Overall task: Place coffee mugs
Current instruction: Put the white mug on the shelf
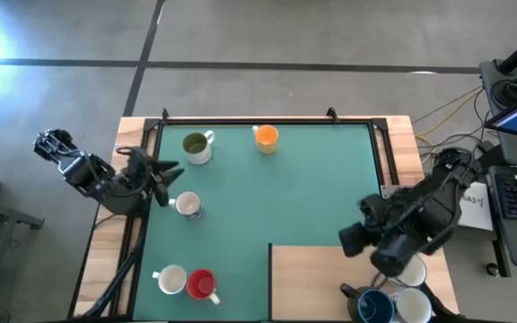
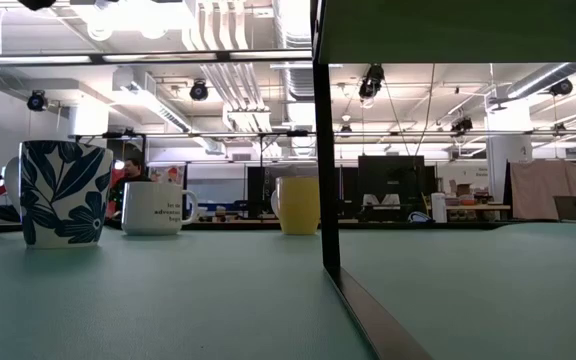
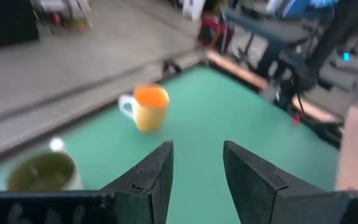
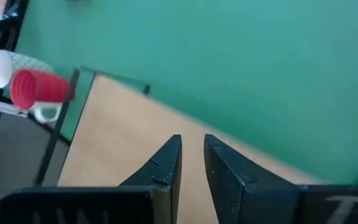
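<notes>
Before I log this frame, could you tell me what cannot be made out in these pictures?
High view: the right arm half hides a white mug; the bottom edge cuts the dark blue mug.
Low view: neither hand shows; the lettering on the white printed mug is too small to read.
Left wrist view: the olive-inside mug is blurred and cut off behind the left hand.

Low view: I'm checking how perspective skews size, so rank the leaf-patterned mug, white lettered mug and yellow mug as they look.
1. Dark blue leaf-patterned ceramic mug, largest, likely nearest the camera.
2. Pale yellow mug.
3. White lettered mug, only slightly smaller; close call.
</notes>
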Robot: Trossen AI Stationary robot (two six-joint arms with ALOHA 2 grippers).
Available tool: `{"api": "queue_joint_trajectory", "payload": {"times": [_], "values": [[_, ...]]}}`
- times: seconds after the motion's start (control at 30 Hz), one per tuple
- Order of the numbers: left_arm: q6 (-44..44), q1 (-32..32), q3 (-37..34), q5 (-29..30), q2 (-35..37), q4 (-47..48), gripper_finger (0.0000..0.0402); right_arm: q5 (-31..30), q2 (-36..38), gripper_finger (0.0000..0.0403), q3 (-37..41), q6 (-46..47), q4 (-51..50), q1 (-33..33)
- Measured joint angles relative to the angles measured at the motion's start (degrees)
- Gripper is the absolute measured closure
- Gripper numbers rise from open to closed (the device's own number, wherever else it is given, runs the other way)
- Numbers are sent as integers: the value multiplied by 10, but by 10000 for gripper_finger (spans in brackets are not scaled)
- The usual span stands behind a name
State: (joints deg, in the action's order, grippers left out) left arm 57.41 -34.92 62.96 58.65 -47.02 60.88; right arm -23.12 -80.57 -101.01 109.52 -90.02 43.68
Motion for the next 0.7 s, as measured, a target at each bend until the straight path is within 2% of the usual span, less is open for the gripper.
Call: {"api": "queue_joint_trajectory", "payload": {"times": [0.27,0.4,0.7], "values": [[31,72,0,-225,-79,1,278,-24,20,344,0,-220,1,-88],[30,112,0,-265,-115,5,278,-25,43,344,0,-300,2,-118],[-7,221,1,-304,-173,2,278,-30,71,344,0,-438,3,-155]]}}
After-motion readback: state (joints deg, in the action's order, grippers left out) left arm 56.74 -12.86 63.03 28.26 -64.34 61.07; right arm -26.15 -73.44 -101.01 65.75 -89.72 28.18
